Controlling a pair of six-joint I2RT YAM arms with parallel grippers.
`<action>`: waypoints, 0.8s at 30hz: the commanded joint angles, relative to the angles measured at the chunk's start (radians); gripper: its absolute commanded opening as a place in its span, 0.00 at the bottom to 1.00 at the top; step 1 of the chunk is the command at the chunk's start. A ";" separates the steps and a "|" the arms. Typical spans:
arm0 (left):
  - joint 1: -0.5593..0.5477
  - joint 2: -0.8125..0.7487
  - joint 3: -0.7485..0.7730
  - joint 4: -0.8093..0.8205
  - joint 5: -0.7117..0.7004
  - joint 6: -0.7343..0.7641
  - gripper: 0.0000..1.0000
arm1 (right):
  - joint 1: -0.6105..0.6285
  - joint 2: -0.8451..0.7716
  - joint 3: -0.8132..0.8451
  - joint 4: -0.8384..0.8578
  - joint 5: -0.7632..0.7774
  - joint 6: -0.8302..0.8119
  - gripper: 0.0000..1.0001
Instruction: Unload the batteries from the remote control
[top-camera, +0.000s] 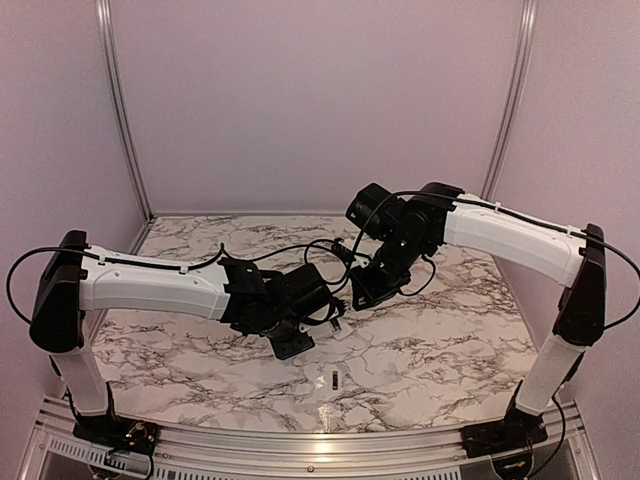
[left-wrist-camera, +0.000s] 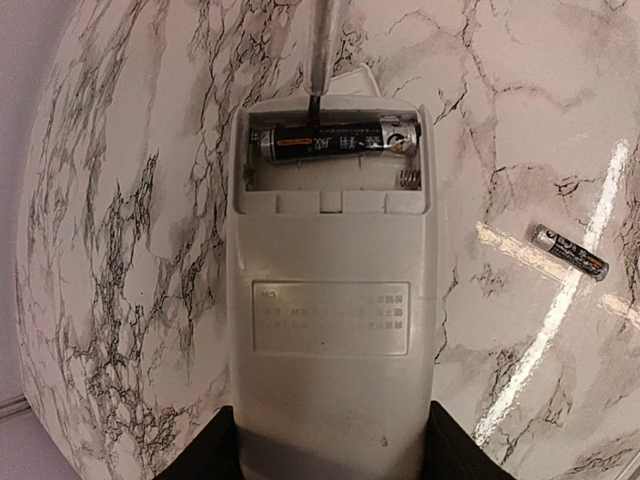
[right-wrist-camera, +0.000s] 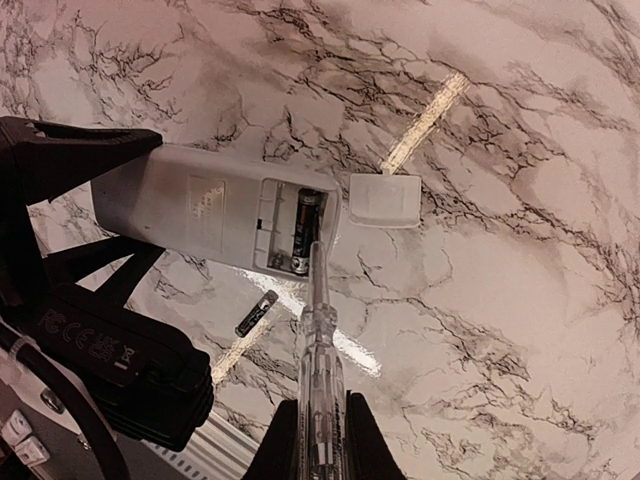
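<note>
My left gripper (left-wrist-camera: 332, 435) is shut on the remote control (left-wrist-camera: 330, 300), holding the white bar by its sides with the back facing up. The recess at its far end is uncovered. One of the batteries (left-wrist-camera: 335, 140) lies in the far slot; the near slot shows only a spring. The other battery (left-wrist-camera: 570, 251) lies loose on the marble to the right. My right gripper (right-wrist-camera: 318, 425) is shut on a clear rod (right-wrist-camera: 320, 360) whose dark tip rests at the edge of the recess, against the long far side of the seated battery (right-wrist-camera: 305, 228).
A small white cover piece (right-wrist-camera: 385, 200) lies flat on the marble just beyond the remote's open end. From above, the loose battery (top-camera: 332, 379) sits near the table's front rail (top-camera: 320, 440), below both grippers. Pale walls enclose the marble table (top-camera: 450, 350).
</note>
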 joint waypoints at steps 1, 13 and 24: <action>-0.002 -0.010 0.025 0.029 0.008 -0.006 0.13 | 0.004 0.015 0.029 -0.022 0.012 -0.007 0.00; -0.002 -0.054 -0.021 0.091 0.050 -0.025 0.13 | 0.004 -0.021 0.002 0.045 -0.024 0.022 0.00; -0.002 -0.075 -0.039 0.106 0.047 -0.023 0.13 | 0.004 -0.041 -0.040 0.064 -0.021 0.009 0.00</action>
